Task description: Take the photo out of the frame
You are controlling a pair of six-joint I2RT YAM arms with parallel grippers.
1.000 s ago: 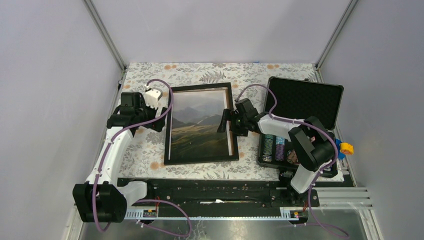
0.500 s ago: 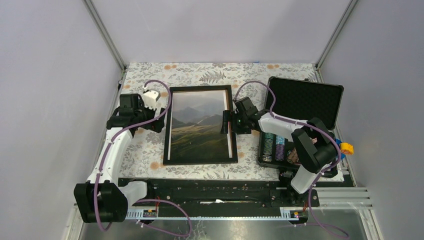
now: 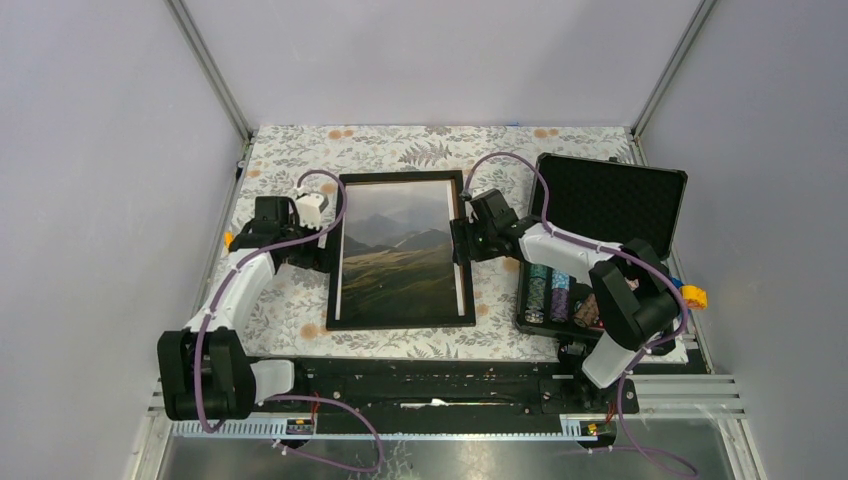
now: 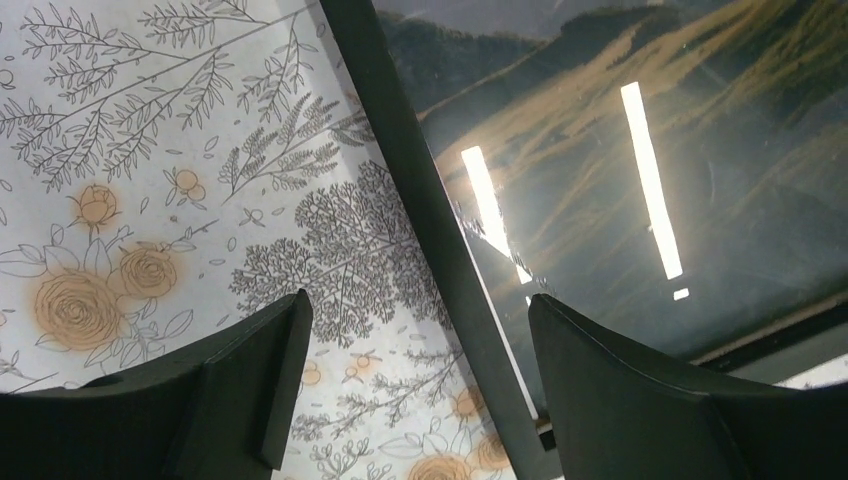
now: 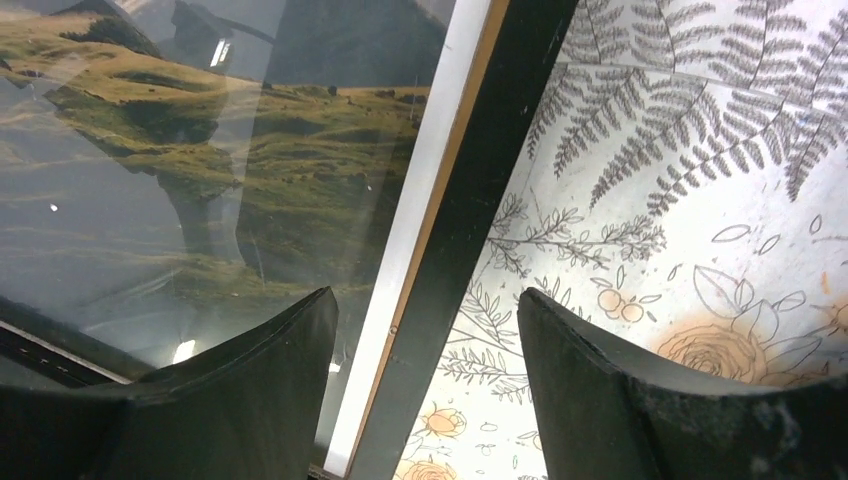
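The black frame (image 3: 335,270) lies glass-up on the floral cloth, with the photo (image 3: 400,250) of grey mountains and olive hills behind the glass. My left gripper (image 3: 322,252) is low at the frame's left rail. In the left wrist view it (image 4: 418,300) is open astride that rail (image 4: 400,130), one finger over the cloth, the other over the glazed photo (image 4: 600,120). My right gripper (image 3: 460,240) is at the right rail. It (image 5: 425,295) is open astride that rail (image 5: 500,130), with the photo (image 5: 200,150) and its white border under the left finger.
An open black foam-lined case (image 3: 610,200) with stacks of poker chips (image 3: 550,290) stands just right of the frame, under the right arm. A small orange object (image 3: 692,296) lies at its right edge. Grey walls enclose the floral cloth (image 3: 420,145) on three sides.
The frame has turned from slightly tilted to square with the table. The left arm has dropped low toward the left rail. The right gripper has stayed at the right rail.
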